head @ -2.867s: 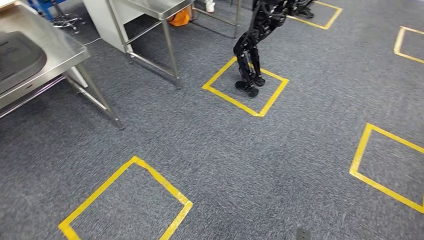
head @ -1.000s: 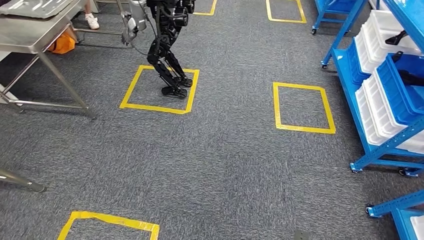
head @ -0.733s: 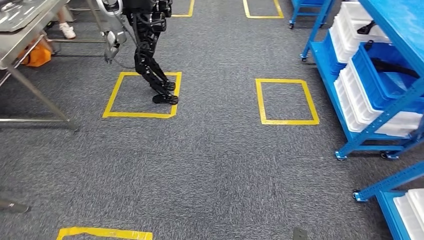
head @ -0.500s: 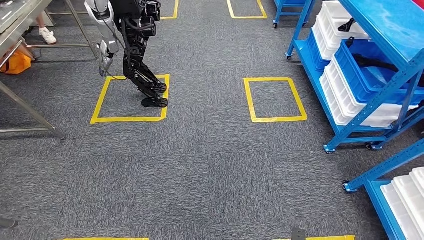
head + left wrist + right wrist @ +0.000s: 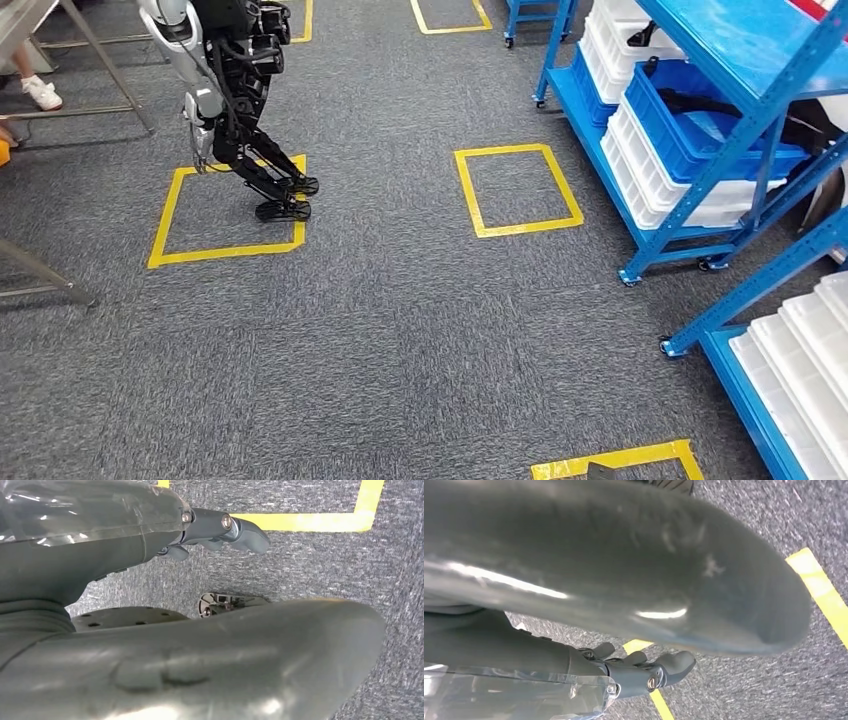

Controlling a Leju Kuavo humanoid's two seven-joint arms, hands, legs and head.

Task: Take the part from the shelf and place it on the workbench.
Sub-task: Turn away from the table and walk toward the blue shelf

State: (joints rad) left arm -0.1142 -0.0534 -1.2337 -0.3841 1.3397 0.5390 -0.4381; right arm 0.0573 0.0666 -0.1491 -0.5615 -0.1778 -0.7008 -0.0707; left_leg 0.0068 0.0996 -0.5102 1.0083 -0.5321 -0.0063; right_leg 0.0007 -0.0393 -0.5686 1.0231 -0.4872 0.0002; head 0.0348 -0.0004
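Two hands hang over grey carpet (image 5: 420, 330). Our left hand (image 5: 220, 527) holds nothing, fingers loosely curled and slightly apart; our right hand (image 5: 644, 672) likewise holds nothing, fingers a little apart. On our right, the blue shelf (image 5: 760, 130) carries white bins (image 5: 650, 170) and a blue bin (image 5: 700, 135); a dark part (image 5: 700, 100) lies in the blue bin. We cannot tell its shape. A yellow tape square (image 5: 517, 190) lies just beside the shelf. Another humanoid robot (image 5: 235, 100) stands in a second tape square (image 5: 225, 215), near a steel table leg (image 5: 40, 275).
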